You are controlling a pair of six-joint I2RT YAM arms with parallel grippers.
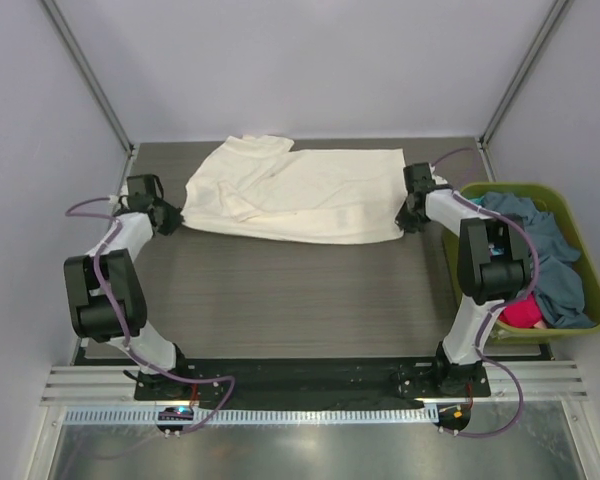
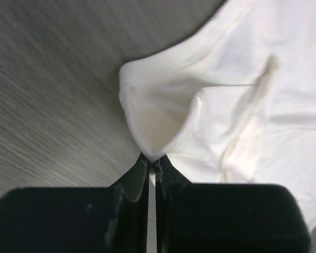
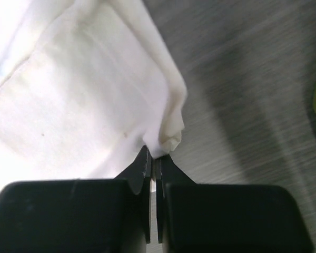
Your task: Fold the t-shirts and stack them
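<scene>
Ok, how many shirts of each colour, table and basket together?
Cream shirt: 1, on the table
Grey-blue shirt: 1, in the basket
Teal shirt: 1, in the basket
Pink shirt: 1, in the basket
Total: 4 showing; the pile may hide more.

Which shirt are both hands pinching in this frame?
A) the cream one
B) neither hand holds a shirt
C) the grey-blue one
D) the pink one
A: the left hand and the right hand are each shut on an edge of the cream shirt spread on the table.
</scene>
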